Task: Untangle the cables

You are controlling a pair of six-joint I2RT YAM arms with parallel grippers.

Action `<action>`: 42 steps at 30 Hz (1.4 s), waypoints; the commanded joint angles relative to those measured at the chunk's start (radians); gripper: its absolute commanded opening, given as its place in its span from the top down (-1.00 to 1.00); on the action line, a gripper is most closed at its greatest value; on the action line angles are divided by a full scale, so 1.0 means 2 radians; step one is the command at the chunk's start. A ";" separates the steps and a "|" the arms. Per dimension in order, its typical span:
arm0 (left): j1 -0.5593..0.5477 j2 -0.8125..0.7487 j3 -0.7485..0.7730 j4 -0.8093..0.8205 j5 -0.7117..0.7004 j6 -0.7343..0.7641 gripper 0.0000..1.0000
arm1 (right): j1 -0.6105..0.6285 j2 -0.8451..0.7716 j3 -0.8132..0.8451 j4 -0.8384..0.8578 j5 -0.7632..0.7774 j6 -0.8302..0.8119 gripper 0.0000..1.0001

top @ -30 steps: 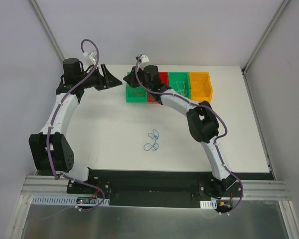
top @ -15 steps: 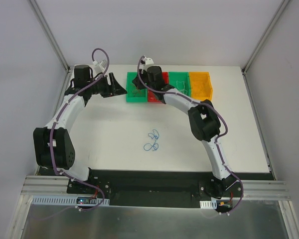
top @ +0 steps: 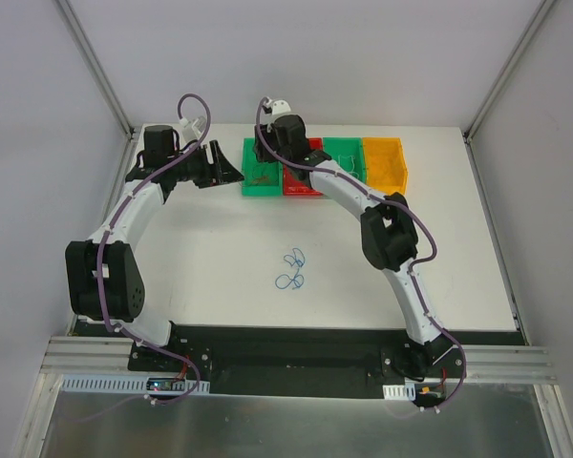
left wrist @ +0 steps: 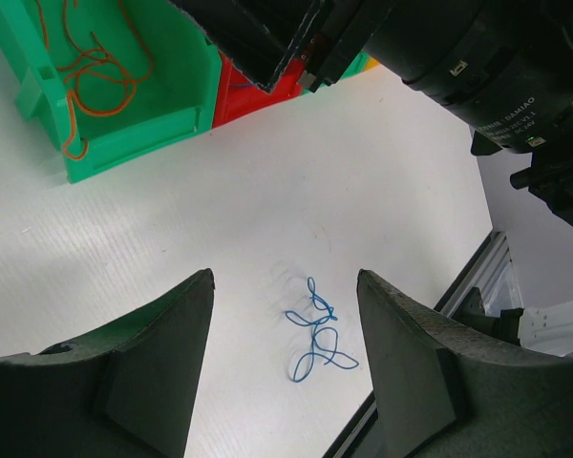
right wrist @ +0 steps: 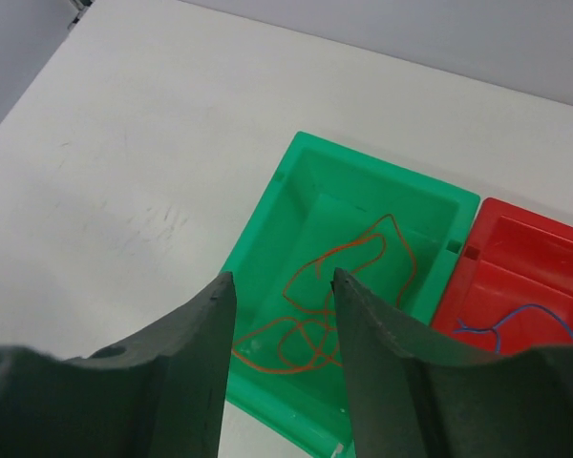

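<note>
A thin orange cable (right wrist: 349, 286) lies curled on the floor of the left green bin (right wrist: 267, 224). My right gripper (right wrist: 282, 279) hovers open just above it with nothing between its fingers. In the red bin (right wrist: 516, 267) beside it lies a blue cable (right wrist: 520, 317). Another blue cable (top: 292, 270) lies in loose loops on the white table, also showing in the left wrist view (left wrist: 320, 334). My left gripper (left wrist: 285, 277) is open and empty, high over the table, left of the green bin (top: 248, 186).
A second green bin (top: 342, 157) and a yellow bin (top: 384, 164) continue the row to the right of the red bin (top: 301, 183). The right arm (left wrist: 477, 57) reaches over the bins. The table's near edge meets a black rail (top: 296, 343).
My right gripper moved over the left green bin and its jaws came apart; the orange cable now lies in that bin. The left arm swung a little to the right, then held still.
</note>
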 commanded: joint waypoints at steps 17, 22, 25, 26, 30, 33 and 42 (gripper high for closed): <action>0.002 -0.034 -0.016 0.012 -0.049 0.001 -0.21 | 0.026 -0.029 -0.009 -0.051 0.024 0.005 -0.54; 0.016 -0.051 -0.029 0.011 -0.080 -0.013 -0.21 | 0.042 -0.052 -0.068 -0.026 0.064 0.038 -0.58; 0.027 -0.049 -0.029 0.011 -0.075 -0.016 -0.21 | 0.042 -0.055 -0.085 0.000 0.065 0.073 -0.55; 0.027 -0.048 -0.030 0.011 -0.076 -0.016 -0.21 | 0.041 -0.053 -0.088 0.005 0.064 0.084 -0.54; 0.029 -0.042 -0.029 0.011 -0.073 -0.019 -0.21 | 0.041 -0.039 -0.089 0.016 0.054 0.121 -0.48; 0.030 -0.039 -0.027 0.011 -0.068 -0.023 -0.21 | 0.041 -0.030 -0.085 0.020 0.054 0.139 -0.44; 0.034 -0.055 -0.036 0.011 -0.088 -0.024 -0.20 | 0.041 -0.013 -0.078 0.054 0.013 0.144 -0.20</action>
